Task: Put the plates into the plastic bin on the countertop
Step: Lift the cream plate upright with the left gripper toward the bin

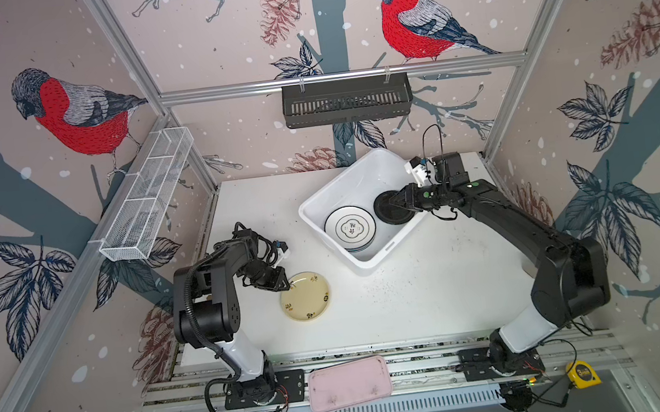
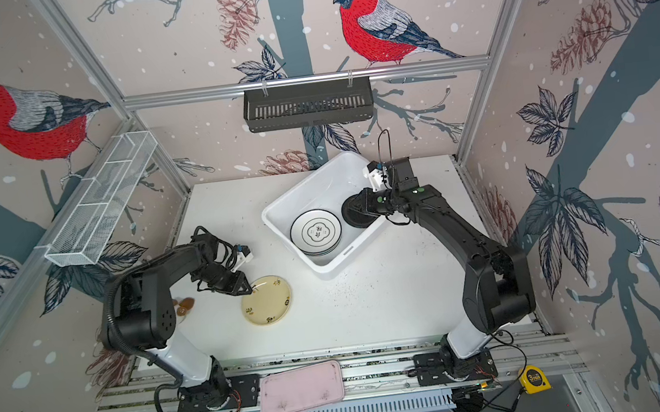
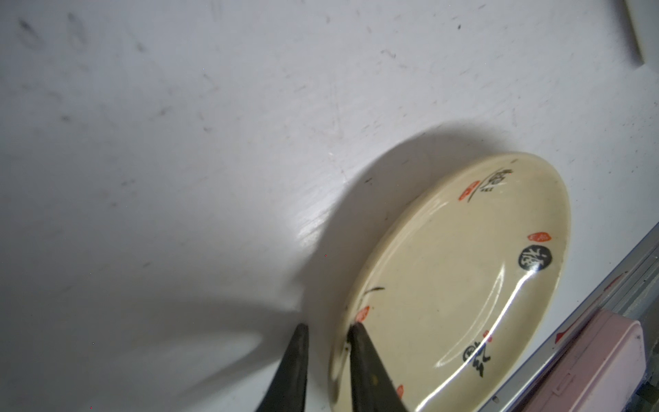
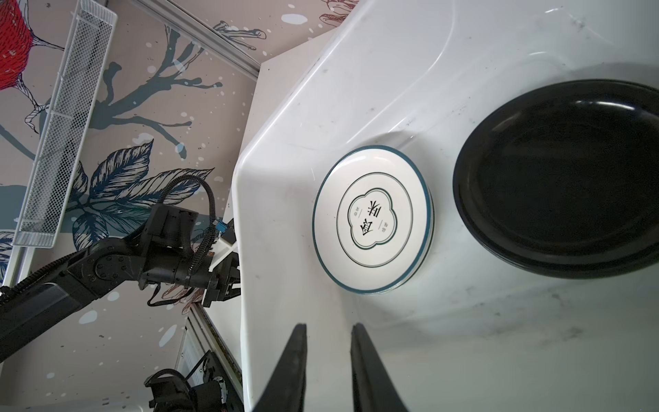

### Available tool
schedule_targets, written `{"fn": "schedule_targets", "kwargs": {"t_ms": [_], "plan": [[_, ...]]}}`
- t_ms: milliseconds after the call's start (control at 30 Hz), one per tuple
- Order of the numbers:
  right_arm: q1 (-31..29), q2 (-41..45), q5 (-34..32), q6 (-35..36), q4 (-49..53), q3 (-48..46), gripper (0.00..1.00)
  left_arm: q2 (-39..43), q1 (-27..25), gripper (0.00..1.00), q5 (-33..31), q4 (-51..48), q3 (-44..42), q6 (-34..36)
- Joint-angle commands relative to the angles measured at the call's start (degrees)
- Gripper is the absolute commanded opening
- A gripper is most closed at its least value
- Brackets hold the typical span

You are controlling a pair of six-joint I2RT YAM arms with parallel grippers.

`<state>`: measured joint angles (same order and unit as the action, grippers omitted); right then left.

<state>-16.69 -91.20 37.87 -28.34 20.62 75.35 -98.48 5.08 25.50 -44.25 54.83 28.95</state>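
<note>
Left wrist view: my left gripper (image 3: 328, 326) sat slightly parted astride pale yellow plate (image 3: 463, 278) rim, unclamped; shallow bite risked plate slipping; right gripper (image 4: 328, 326) hung parted, empty.

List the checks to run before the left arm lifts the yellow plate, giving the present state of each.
1. Pale yellow plate lies unobstructed on the countertop: ok.
2. Left gripper straddles the plate's rim, one finger on each side: ok.
3. Jaws closed on the rim: not ok, a gap shows beside the outer finger.
4. Right gripper empty, jaws apart: ok.
5. Right gripper clear of the plastic bin: not ok, it hangs over the black plate inside.
6. Room in the bin: ok, bare floor shows beyond the black-rimmed emblem plate.
</note>
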Motion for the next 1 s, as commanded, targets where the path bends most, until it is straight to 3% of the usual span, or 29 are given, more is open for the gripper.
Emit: {"fn": "schedule_targets", "kwargs": {"t_ms": [0,600,967], "plan": [[0.1,-0.4,1.2,0.7,-1.2,0.6,0.25,-0.5,0.1,0.21,1.1,-0.8,0.4,0.4],[0.4,-2.9,2.5,1.1,-1.7,2.3,0.24,0.3,0.0,0.0,1.6,-2.2,1.5,0.1],[0.7,-5.4,3.7,1.7,-1.6,5.2,0.24,3.2,0.4,0.0,0.2,-9.9,9.2,2.7]]}}
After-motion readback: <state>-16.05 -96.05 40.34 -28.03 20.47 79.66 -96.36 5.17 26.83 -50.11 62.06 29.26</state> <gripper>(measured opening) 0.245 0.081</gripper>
